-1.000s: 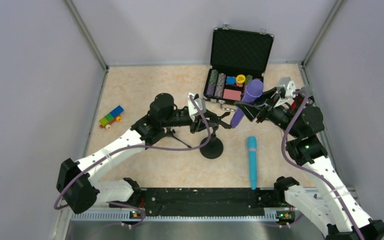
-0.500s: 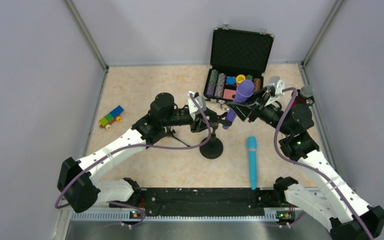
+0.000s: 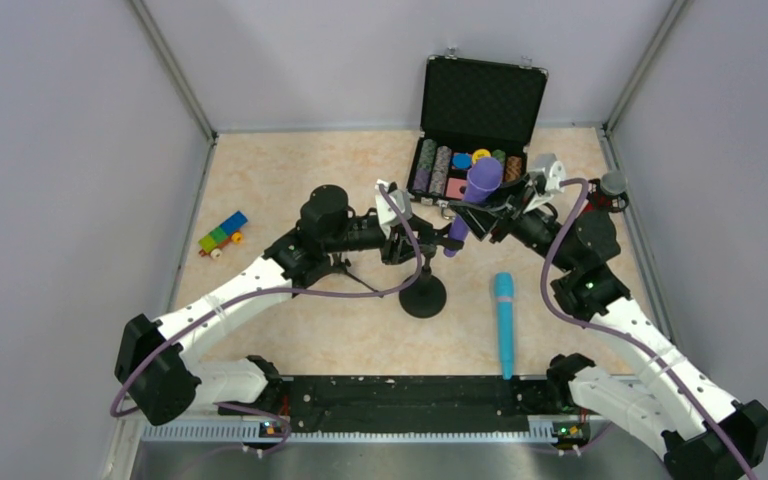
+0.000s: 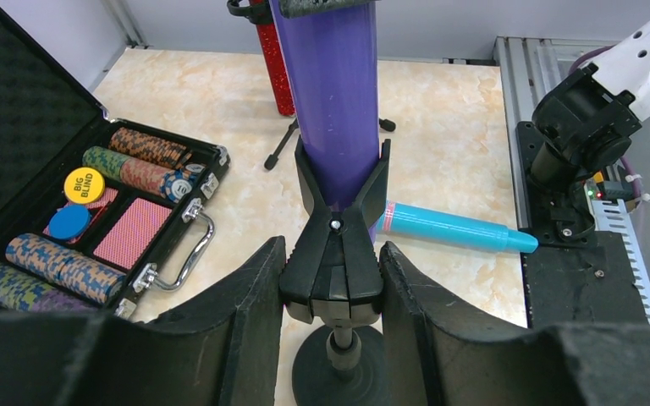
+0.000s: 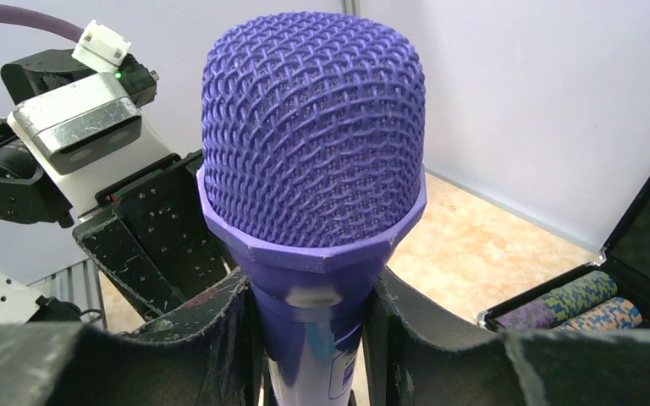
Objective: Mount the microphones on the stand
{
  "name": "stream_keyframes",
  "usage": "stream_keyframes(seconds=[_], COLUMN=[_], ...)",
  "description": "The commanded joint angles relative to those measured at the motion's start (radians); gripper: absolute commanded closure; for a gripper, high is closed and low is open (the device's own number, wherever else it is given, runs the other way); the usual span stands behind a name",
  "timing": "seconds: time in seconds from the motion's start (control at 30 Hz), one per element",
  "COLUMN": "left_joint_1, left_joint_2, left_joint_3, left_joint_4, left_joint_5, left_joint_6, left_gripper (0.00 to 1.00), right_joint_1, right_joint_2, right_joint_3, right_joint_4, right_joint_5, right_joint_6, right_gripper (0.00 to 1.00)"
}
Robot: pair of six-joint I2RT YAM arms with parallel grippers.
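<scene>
The right tool (image 3: 477,210) grips the purple microphone (image 4: 334,101), whose lower end sits within the stand's clip (image 4: 336,283). The left tool (image 4: 330,249) flanks that clip; I cannot tell if it grips. A yellow chip (image 4: 84,184) near the clip reads "BIG BLIND".

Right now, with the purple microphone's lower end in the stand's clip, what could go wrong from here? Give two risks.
1. Only the lower end of the purple microphone sits in the clip. If the right gripper lets go before the clip bites, the microphone may topple toward the open chip case.
2. The stand has a small round base. A sideways push from the left gripper, whose fingers flank the clip, could tip it.
</scene>
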Motion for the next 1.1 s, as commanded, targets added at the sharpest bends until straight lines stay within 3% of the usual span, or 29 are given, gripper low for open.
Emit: stream_keyframes(seconds=[0.0, 0.13, 0.17, 0.3, 0.4, 0.83, 0.87, 0.93, 1.07], left_joint_1=[-0.002, -0.002, -0.002, -0.002, -0.003, -0.002, -0.003, -0.002, -0.002], left_joint_2=[0.017, 0.016, 0.016, 0.014, 0.007, -0.004, -0.007, -0.011, -0.017], left_joint_3=[0.007, 0.007, 0.006, 0.001, -0.016, -0.032, -0.033, -0.036, -0.047], left_joint_4=[0.016, 0.021, 0.024, 0.025, 0.037, 0.050, 0.053, 0.059, 0.077], left_joint_5=[-0.001, 0.004, 0.005, 0.011, -0.002, -0.022, -0.026, -0.035, -0.046], left_joint_6=[-0.015, -0.019, -0.017, -0.017, -0.019, -0.033, -0.034, -0.037, -0.046], left_gripper=[1.00, 1.00, 0.95, 0.47, 0.32, 0.20, 0.19, 0.18, 0.16], right_joint_1=[0.033, 0.041, 0.041, 0.046, 0.052, 0.068, 0.069, 0.068, 0.070], right_joint_2=[0.005, 0.005, 0.007, 0.015, 0.021, 0.020, 0.018, 0.014, 0.006], right_joint_3=[-0.018, -0.027, -0.028, -0.014, 0.002, -0.004, -0.001, 0.008, 0.011], right_joint_4=[0.060, 0.068, 0.069, 0.051, 0.027, -0.019, -0.021, -0.029, -0.016], right_joint_5=[0.003, 0.003, 0.002, -0.004, -0.003, 0.036, 0.043, 0.059, 0.069], right_joint_6=[0.019, 0.019, 0.017, 0.014, -0.003, -0.039, -0.036, -0.022, -0.009], right_gripper=[1.00, 1.00, 1.00, 1.00, 1.00, 1.00, 0.96, 0.71, 0.44])
